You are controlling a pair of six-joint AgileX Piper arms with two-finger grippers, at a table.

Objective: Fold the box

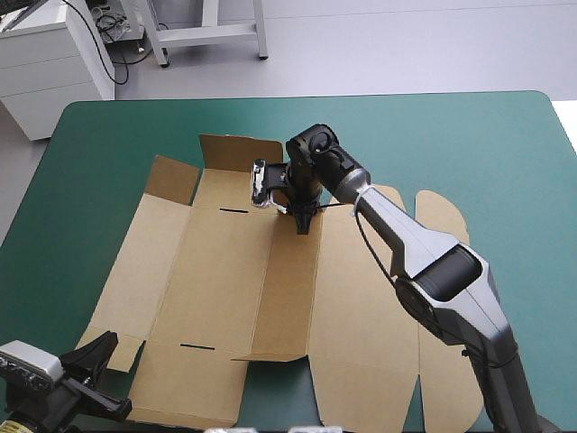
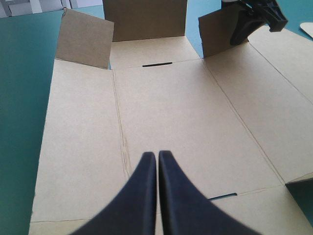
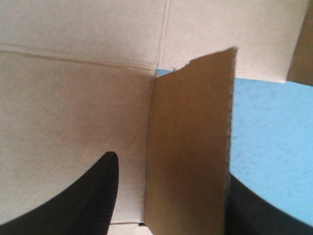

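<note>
The box [image 1: 216,271] is lying unfolded on the teal-green desk [image 1: 451,135], left of centre, with its near edge by the desk's near side. Most of the brown sheet is resting flat and only the small flaps at its far end are standing up. I therefore judge the folding to be barely begun: the long walls, the near flaps and all the tucking are waiting to be done.

The right end effector [image 1: 302,216] is hanging over the far end with its black fingers partly open. It is straddling one raised corner flap [image 3: 188,147] rather than clamping it. The left end effector [image 1: 95,356] is hovering by the box's near left corner, its fingers pressed together on nothing.

The right arm is covering part of the broad right-hand panel. Whether the narrow panel beneath it is lifting, or whether the fingers are touching the flap, is proving hard to make out.
</note>
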